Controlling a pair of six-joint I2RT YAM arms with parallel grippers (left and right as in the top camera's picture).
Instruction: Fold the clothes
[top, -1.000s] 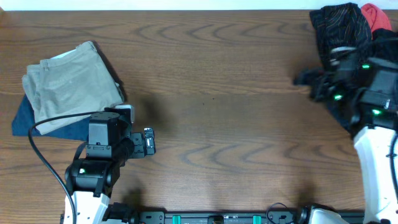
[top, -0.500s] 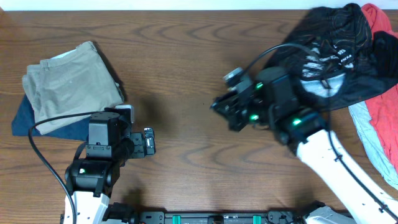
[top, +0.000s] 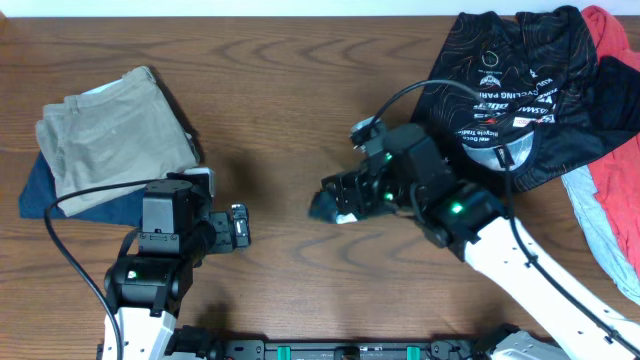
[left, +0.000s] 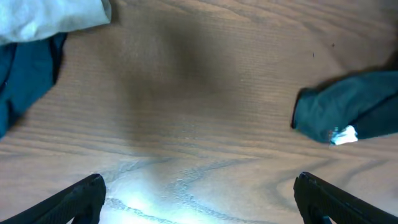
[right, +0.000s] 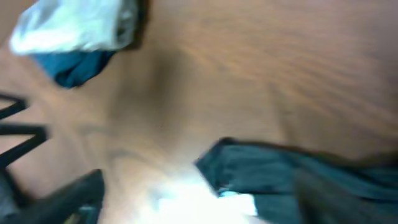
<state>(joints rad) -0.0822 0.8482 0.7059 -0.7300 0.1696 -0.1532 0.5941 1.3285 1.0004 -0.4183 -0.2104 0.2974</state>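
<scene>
The clothes, a black jersey (top: 500, 90) with copper contour lines and white logos, lie spread from the far right corner toward the table's middle. One dark corner of the jersey (top: 322, 208) reaches farthest left and also shows as a dark corner (left: 348, 115) in the left wrist view. My right gripper (top: 338, 203) hovers over that corner. Its jaws stand wide apart in the blurred right wrist view, with the cloth corner (right: 261, 171) lying loose between them. My left gripper (top: 240, 227) is open over bare wood (left: 199, 124), nothing between its fingers (left: 84, 198).
Folded khaki trousers (top: 110, 130) lie on a navy garment (top: 45, 190) at the left, just behind the left arm. A red garment (top: 615, 170) and a pale grey garment (top: 590, 215) sit at the right edge beside the jersey.
The right arm swept from the far right corner toward the middle, pulling the jersey out flat behind it, and its jaws went from shut to open. The left arm stayed still.
</scene>
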